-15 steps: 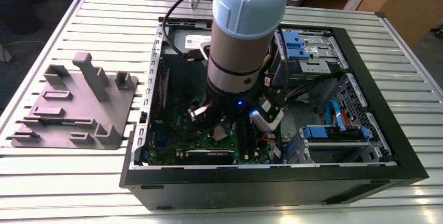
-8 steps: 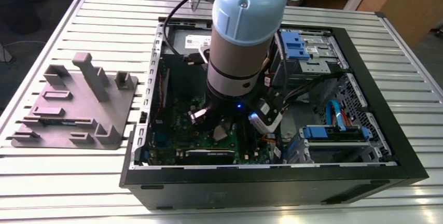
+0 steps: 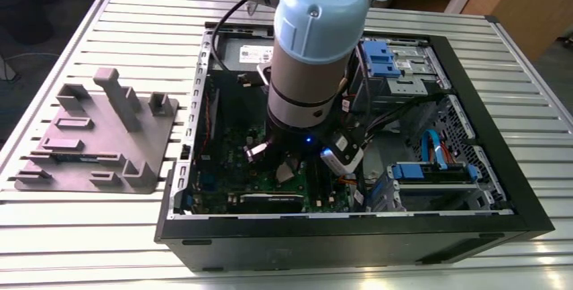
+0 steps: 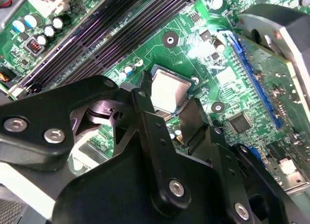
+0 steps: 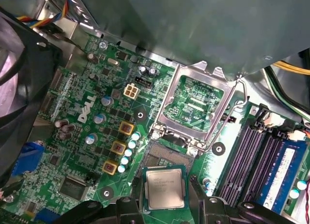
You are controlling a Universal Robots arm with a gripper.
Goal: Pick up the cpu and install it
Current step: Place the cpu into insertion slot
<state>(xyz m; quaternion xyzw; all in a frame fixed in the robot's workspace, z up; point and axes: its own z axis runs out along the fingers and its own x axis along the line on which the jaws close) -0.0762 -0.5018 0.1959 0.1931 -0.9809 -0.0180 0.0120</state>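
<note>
My black fingers (image 4: 147, 112) are closed on two opposite edges of the small, flat silver-grey square cpu (image 5: 165, 189). It sits level between them, partly over the open socket (image 5: 161, 159) on the green motherboard (image 5: 92, 136). I judge it light and stiff, slick on its metal top and fragile underneath. The thin green edges are the only safe place to hold it.
</note>
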